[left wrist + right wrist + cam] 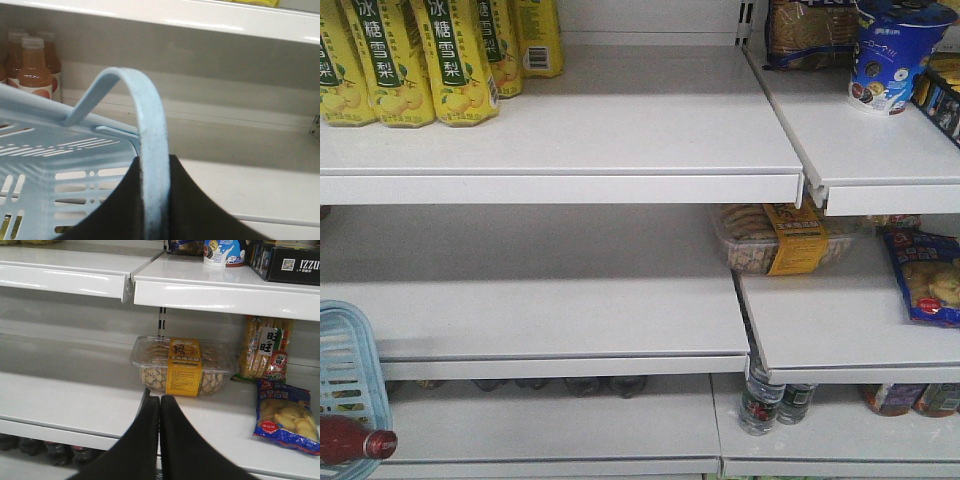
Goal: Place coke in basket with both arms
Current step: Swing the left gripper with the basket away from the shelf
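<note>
the left hand [155, 210], a black blocky gripper, is pinching the pale blue swing handle [150, 135] of the light blue slotted plastic basket [75, 165]; the handle runs down between its two dark fingers and arches up just above them, with the basket body hanging to the hand's left. beyond it stands a white shelf with peach-coloured juice bottles [32, 70] at the far left.

the right hand [160, 440] is pressed together on nothing, its two black fingers meeting in a thin seam. straight ahead of it, on the white middle shelf [65, 400], sits a clear plastic biscuit box with a yellow label [184, 365]; off to its right lies a blue snack bag [285, 415].

the slim red metal coke bottle with red cap [355, 440] lies on its side at the basket's near edge in the front view, cap pointing out past the rim [370, 350]; whether it rests fully inside i cannot tell.

the risk, as i judge it: the basket hangs from one handle only, so a tilt or jerk of the left hand could let the bottle roll out cap first. the handle could also slip through the pinch.
</note>
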